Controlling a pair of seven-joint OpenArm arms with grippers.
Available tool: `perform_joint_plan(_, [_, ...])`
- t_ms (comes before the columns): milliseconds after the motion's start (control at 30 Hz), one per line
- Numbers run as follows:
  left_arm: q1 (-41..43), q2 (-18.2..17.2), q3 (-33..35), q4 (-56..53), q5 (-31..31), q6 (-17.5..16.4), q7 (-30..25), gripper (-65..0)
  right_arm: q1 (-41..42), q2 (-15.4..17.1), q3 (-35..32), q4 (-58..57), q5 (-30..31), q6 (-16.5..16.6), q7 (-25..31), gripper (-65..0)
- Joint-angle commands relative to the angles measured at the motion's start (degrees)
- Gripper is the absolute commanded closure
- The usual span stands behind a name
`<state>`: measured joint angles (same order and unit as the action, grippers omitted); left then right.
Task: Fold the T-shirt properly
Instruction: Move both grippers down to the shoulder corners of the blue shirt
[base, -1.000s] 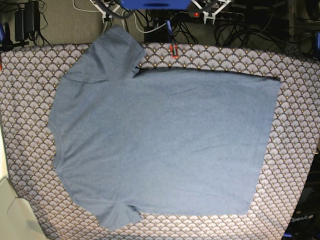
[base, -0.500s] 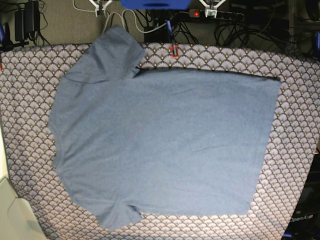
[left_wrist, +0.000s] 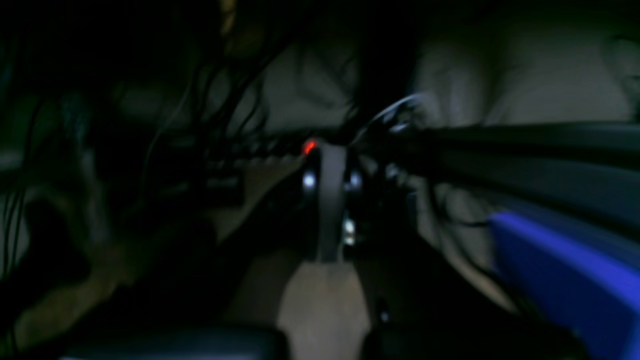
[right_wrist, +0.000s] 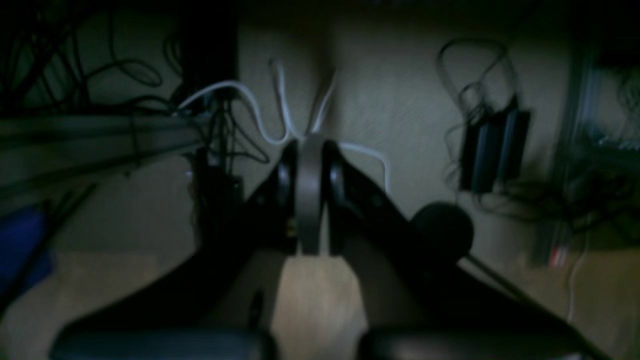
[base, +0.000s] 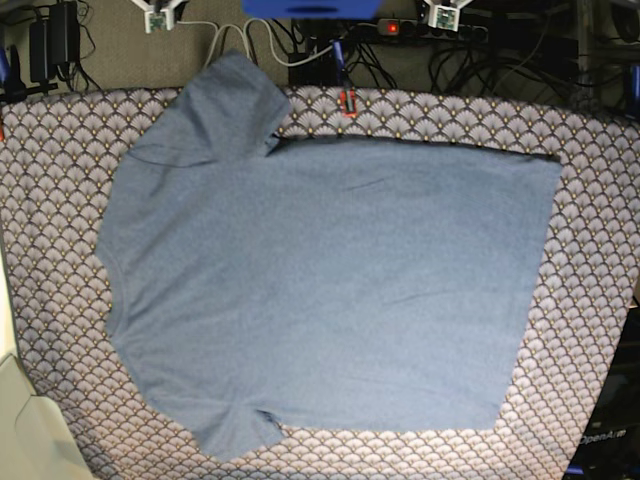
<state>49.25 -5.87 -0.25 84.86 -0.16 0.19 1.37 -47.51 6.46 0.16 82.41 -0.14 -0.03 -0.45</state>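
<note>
The slate-blue T-shirt (base: 320, 290) lies spread flat, plain side up, on the fan-patterned cloth (base: 590, 300). Its collar side is at the left, its hem at the right. One sleeve (base: 225, 105) reaches past the cloth's far edge; the other sleeve (base: 235, 430) lies near the front edge. My right gripper (base: 160, 15) and left gripper (base: 445, 12) show only as small white parts at the top edge, well off the shirt. The wrist views are dark and blurred. There the left gripper (left_wrist: 330, 160) and right gripper (right_wrist: 310, 150) stand shut on nothing, over the floor and cables.
Behind the table lie tangled cables, a power strip with a red light (base: 392, 27) and a black adapter (base: 55, 40). A red clip (base: 347, 100) sits at the cloth's far edge. A blue part shows at the middle of the top edge. A cream panel (base: 20, 420) stands at bottom left.
Both grippers have drawn back to the top edge and apart, the right one leftward, the left one rightward. The T-shirt has not moved.
</note>
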Motion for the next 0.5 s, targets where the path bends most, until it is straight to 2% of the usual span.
perform_joint_plan(0, [3.0,-0.6,-0.2,4.4,0.1,0.5,-0.8,-0.3,-3.2,0.7,0.1,4.5,0.3,0.3,1.5,0.0])
perform_joint_plan(167, [11.0,-0.5,-3.4,21.3,0.0,0.5,-0.8,-0.5,-11.1,1.1,4.4,22.2,0.3,0.3,1.4,0.0])
perform_joint_plan(267, [13.7,-0.4,-4.4,29.5,0.0,0.5,0.1,-2.2,-13.1,1.1,6.3,30.1,0.4,0.3,0.5,0.0])
perform_joint_plan(367, [14.3,-0.4,-4.5,31.3,-0.3,0.5,1.4,-13.3,-12.8,1.0,7.1,33.1,0.4,0.3,-0.2,-7.7])
perform_joint_plan(467, [12.0,-0.6,-5.3,31.0,-4.5,0.5,2.0,-22.9,-9.2,1.0,6.9,32.7,0.4,0.4,-0.5,-17.9])
